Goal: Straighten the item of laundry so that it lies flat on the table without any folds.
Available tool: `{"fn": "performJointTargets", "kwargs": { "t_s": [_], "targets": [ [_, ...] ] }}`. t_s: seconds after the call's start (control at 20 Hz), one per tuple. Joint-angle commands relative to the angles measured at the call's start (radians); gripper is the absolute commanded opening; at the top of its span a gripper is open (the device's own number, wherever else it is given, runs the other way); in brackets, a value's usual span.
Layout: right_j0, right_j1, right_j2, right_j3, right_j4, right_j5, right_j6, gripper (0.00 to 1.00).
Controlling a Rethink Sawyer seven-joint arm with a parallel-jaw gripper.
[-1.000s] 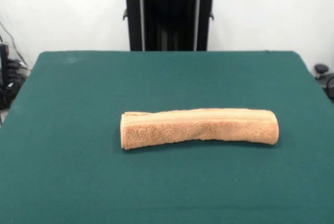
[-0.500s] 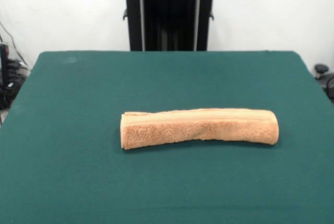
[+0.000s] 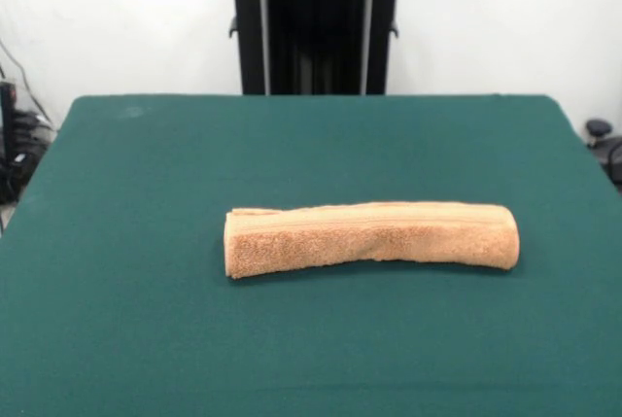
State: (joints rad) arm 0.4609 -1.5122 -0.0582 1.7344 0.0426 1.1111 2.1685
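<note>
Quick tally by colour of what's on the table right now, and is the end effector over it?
Orange-tan: 1, the folded towel
Dark green: 1, the table cloth itself
Total: 2
End effector: 0, not in view.

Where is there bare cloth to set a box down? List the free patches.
The towel lies as a long folded strip across the middle of the table. Free: the wide band between towel and far edge, the band between towel and near edge, and both ends out to the side edges. Nowhere is crowded.
</note>
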Motion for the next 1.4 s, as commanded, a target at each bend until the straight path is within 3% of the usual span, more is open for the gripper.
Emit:
{"fn": "performJointTargets", "kwargs": {
  "t_s": [0.05, 0.95, 1.4],
  "targets": [
    [-0.012, 0.137, 0.008, 0.196, -0.067, -0.096, 0.125, 1.0],
    [-0.118, 0.289, 0.032, 0.211, -0.038, -0.314, 0.016, 1.0],
    [-0.149, 0.377, 0.051, 0.188, -0.067, -0.419, 0.045, 1.0]
  ]
}}
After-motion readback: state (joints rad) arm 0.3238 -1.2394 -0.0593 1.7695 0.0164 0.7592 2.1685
